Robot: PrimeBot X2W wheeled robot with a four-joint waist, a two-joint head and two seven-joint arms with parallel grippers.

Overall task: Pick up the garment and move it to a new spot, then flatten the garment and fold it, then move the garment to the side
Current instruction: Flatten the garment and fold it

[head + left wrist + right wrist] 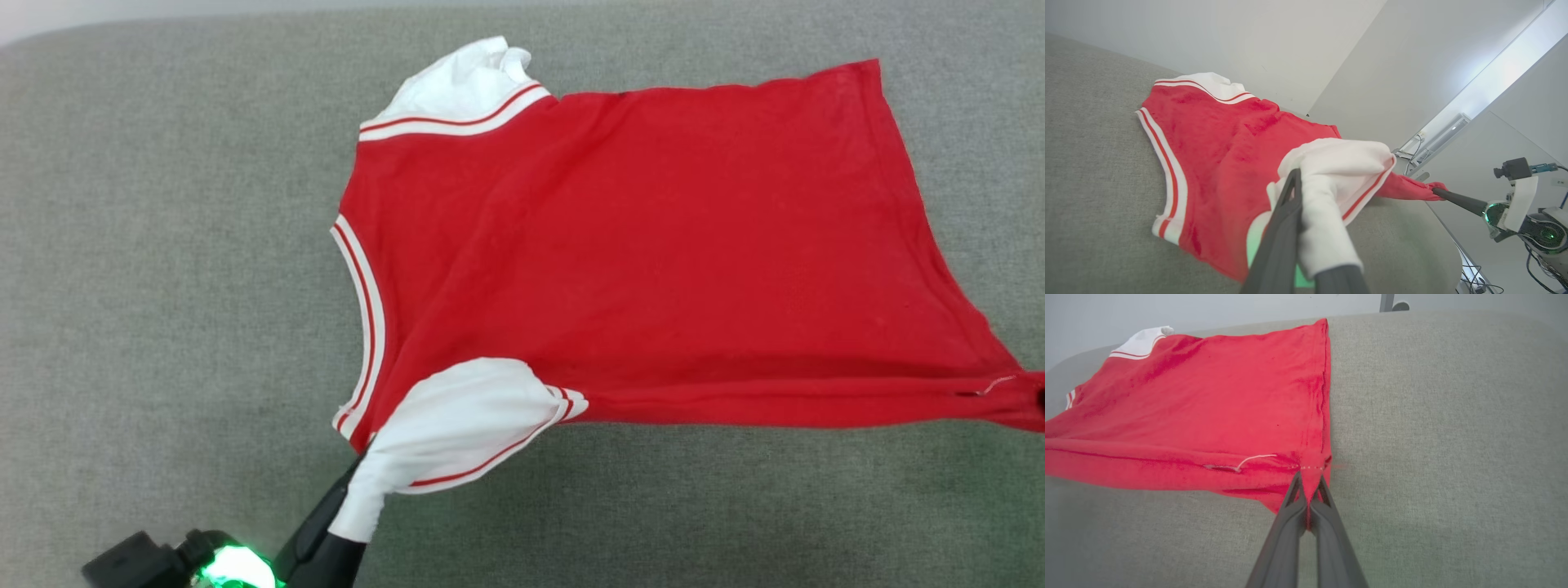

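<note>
Head view: a red garment (653,245) lies spread on a grey table (163,286), with its neck opening at 9 o'clock and its hem at 3 o'clock. The left claw (341,500) rises from 7 o'clock, clamped on the white near sleeve (457,416), which is drawn to a point. The far sleeve (465,82), at 11 o'clock, is crumpled. The garment's near side edge runs taut toward 3 o'clock.

Left wrist view: the left claw (1299,192) is closed on the near sleeve (1339,163), with fabric draped over one finger. At 3 o'clock the right claw (1438,192) pinches a red corner of the garment (1216,143). The edge between the two claws looks raised off the table (1094,163).

Right wrist view: the right claw (1308,494) is shut tight on the hem corner (1312,473). The garment (1208,396) stretches away toward 10 o'clock over the table (1453,437).

The step in hand appears to be flattening. To do it well, hold even tension between the claws and lower both together, so the near edge lands straight without a ridge. Let go only once the cloth rests on the table. The far sleeve will likely need smoothing before any fold.
</note>
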